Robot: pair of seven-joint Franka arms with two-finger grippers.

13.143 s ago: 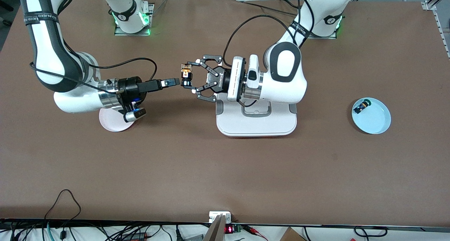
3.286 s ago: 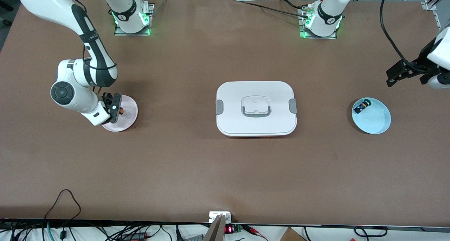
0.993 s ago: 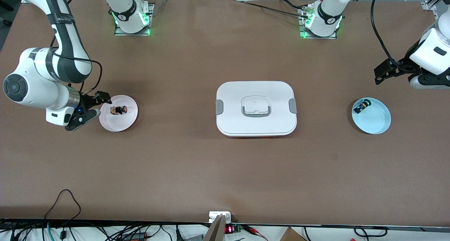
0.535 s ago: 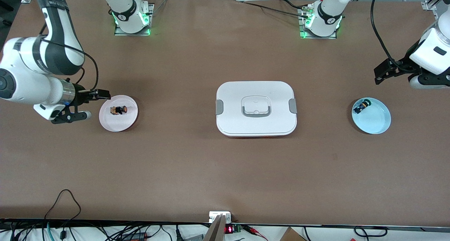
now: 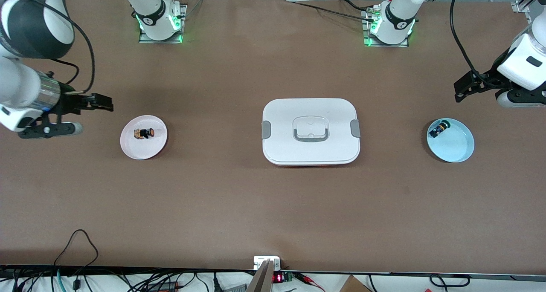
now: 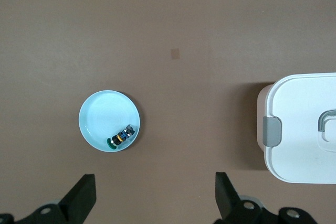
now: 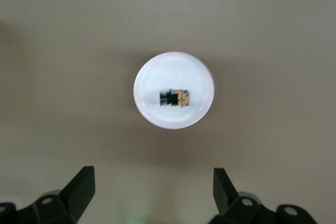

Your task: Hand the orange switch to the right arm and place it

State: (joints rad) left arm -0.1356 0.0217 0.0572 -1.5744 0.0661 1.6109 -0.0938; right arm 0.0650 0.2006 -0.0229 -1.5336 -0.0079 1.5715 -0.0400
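The orange switch [image 5: 145, 133] lies on its side on a small pink plate [image 5: 143, 150] toward the right arm's end of the table; nothing holds it. My right gripper [image 5: 103, 102] hangs open and empty in the air, off the plate toward that end of the table. In the right wrist view the switch [image 7: 176, 98] and its plate [image 7: 173, 66] show well clear of the open right gripper [image 7: 152, 192]. My left gripper [image 5: 464, 87] waits open and empty above the table by the blue plate, and shows open in its own view as the left gripper [image 6: 156, 198].
A white lidded box [image 5: 310, 131] sits mid-table and shows as the white box [image 6: 304, 129] in the left wrist view. A light-blue plate [image 5: 456, 147] holds a blue-and-black part with a green cap [image 5: 438, 128]. The same plate [image 6: 100, 119] and part [image 6: 122, 136] appear there too.
The right gripper has drawn away from the pink plate toward its end of the table, leaving the switch on the plate. The left arm has moved from mid-table toward the blue plate.
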